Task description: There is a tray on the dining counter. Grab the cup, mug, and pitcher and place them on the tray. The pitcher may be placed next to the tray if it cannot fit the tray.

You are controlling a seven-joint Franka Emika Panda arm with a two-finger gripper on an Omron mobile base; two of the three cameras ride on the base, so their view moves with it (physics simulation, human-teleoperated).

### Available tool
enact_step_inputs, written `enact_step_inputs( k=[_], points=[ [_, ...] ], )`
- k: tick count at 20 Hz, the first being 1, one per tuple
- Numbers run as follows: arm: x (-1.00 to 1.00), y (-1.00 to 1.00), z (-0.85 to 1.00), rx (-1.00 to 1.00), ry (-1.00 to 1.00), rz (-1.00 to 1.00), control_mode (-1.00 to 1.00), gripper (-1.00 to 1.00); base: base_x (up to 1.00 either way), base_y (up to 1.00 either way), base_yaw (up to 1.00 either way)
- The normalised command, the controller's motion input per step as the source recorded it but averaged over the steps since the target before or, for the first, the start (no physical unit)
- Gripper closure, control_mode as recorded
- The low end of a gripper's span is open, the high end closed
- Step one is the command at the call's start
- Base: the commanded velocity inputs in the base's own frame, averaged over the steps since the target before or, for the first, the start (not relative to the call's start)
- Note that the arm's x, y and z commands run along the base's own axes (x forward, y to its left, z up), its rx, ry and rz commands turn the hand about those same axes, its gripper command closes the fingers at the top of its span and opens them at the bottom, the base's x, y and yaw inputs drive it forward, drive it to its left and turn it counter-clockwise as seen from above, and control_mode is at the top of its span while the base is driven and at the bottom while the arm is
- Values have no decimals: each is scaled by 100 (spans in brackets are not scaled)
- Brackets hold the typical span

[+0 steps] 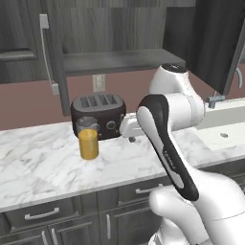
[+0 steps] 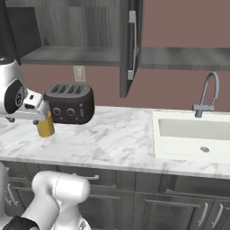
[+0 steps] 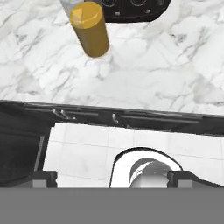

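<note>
The pitcher [image 1: 88, 144] [image 2: 45, 128] [image 3: 90, 29], a tall glass cylinder that is amber-orange below a clear rim band, stands upright on the marble worktop [image 1: 43, 167] just in front of the toaster. My gripper [image 1: 131, 138] [image 3: 113, 179] hangs open and empty over the floor in front of the worktop, to the right of the pitcher and apart from it. In the hand view the pitcher is at the upper left, well beyond the fingertips [image 3: 43, 179]. In the right base view my hand covers part of the pitcher. The tray, dining counter, cup and mug are out of view.
A black four-slot toaster [image 1: 98, 114] [image 2: 70, 103] stands against the wall behind the pitcher. A white sink [image 2: 193, 134] with a faucet [image 2: 207, 93] lies to the right. An open cabinet door [image 2: 130, 45] hangs overhead. Dark drawer fronts [image 1: 43, 213] run below the worktop.
</note>
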Motion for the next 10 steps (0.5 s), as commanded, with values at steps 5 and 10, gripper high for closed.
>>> enact_step_inputs(
  k=[5,10],
  points=[
    [60,44,-3,-11,1,14,-100,-100,0,0,0],
    [48,30,-21,-7,0,14,-100,-100,0,0,0]
  ],
)
